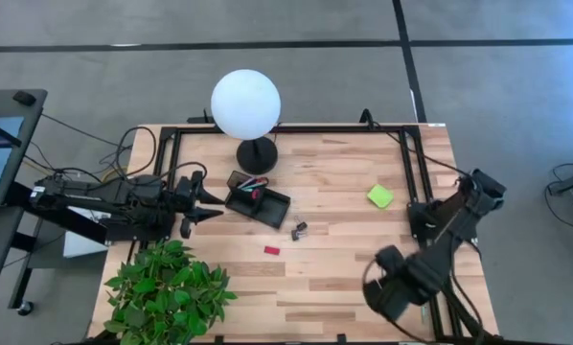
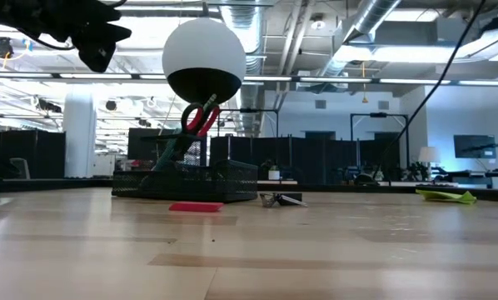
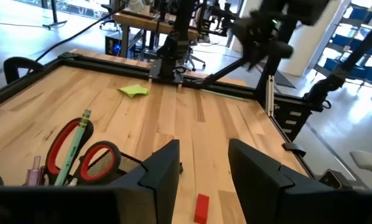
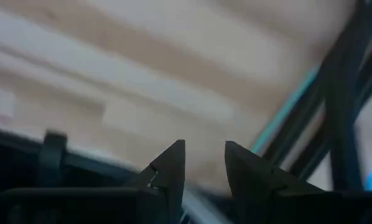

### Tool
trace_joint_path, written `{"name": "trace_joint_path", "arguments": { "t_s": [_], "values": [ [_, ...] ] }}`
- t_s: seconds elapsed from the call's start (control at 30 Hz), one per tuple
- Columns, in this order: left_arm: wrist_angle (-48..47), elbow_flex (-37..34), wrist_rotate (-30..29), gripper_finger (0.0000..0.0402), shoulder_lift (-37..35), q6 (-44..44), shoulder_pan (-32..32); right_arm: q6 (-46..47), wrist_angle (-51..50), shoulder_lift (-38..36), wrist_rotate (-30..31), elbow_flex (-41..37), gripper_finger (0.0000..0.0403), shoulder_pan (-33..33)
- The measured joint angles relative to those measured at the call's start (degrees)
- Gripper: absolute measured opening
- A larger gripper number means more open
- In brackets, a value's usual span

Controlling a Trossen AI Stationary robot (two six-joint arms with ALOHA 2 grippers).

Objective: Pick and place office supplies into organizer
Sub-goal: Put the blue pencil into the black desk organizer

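The left gripper (image 1: 213,203) hangs just beside the tray (image 1: 258,201), its jaws part open with nothing between them. The scissors (image 3: 80,152) and pens (image 3: 74,146) stand in the tray. The red block (image 1: 271,250) lies past the jaws on the table (image 1: 344,278). The clip (image 1: 300,228) is near it. The sticky pad (image 1: 380,196) lies far off. The right gripper (image 4: 204,165) moves at the table's right edge, jaws a little apart.

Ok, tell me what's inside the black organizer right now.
In the organizer stand the red-handled scissors handles up, with a light-green pen and a purple pen beside them. The blades, the pen tips and the tray floor are hidden by its walls.
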Motion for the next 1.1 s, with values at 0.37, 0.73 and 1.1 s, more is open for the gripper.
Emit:
{"name": "trace_joint_path", "arguments": {
  "t_s": [0.37,0.73,1.1],
  "values": [
    [0.0,0.0,-0.6,0.0132,1.2,-0.2,0.0,16.1,17.6,3.8,-11.0,-12.6,0.0108,6.5],
    [0.0,0.0,-1.9,0.0132,2.0,0.0,0.0,8.4,16.2,12.1,-32.1,-15.7,0.0108,2.7],
    [0.1,0.0,-4.4,0.0132,2.0,3.3,0.0,-4.8,13.2,21.4,-41.4,-15.7,0.0108,2.0]
  ]
}}
